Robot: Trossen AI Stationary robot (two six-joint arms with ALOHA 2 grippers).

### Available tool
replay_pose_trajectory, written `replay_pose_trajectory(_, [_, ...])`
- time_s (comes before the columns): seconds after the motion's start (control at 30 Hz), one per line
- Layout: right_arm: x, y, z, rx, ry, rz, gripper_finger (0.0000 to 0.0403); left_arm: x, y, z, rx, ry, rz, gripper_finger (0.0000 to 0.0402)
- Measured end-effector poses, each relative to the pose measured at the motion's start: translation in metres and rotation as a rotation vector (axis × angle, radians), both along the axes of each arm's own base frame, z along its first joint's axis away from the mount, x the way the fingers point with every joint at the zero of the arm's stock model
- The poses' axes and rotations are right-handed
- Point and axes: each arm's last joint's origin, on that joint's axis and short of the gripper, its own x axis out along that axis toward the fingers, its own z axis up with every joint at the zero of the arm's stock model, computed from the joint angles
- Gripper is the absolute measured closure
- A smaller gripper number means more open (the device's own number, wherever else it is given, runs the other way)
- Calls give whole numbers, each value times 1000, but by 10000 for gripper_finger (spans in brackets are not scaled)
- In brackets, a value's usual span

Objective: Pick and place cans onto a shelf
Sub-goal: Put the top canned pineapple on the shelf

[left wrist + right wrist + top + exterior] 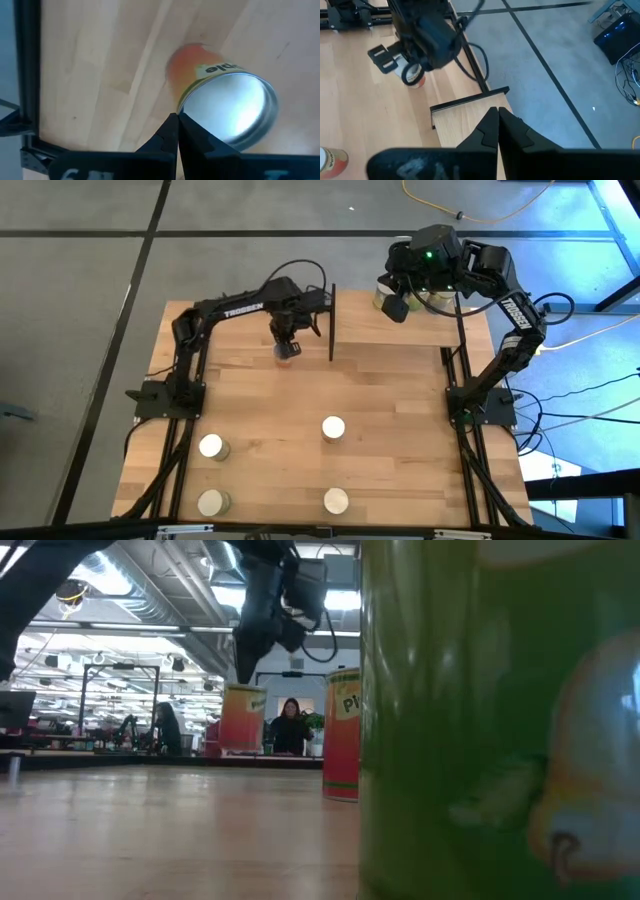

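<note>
An orange-labelled can with a shiny top is held up over the table's far part, just left of the shelf's black upright panel. My left gripper hangs over it, shut, its fingertips at the can's top rim. The light-wood shelf holds three cans at its far side. My right gripper hovers over those, shut and empty. Several more cans stand on the near table. My left gripper's shut fingertips come from above and stand at the near edge of the can's top rim. They hold it. In the low view the can hangs straight below the gripper.
Two more cans stand at the near edge; one fills the low view's right side, with a red-labelled can behind it. Black arm frames stand at both table sides. A person shows in the room beyond.
</note>
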Motion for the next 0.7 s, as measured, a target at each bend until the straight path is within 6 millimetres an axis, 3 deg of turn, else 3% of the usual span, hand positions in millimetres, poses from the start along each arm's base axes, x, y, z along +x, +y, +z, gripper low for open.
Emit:
replay_pose_trajectory(0.37, [0,0,-1,2,8,2,397,-20,-12,41,-10,-134,-21,401])
replay_pose_trajectory(0.7, [-2,1,-2,-10,39,20,397,-33,-20,119,100,-359,-34,401])
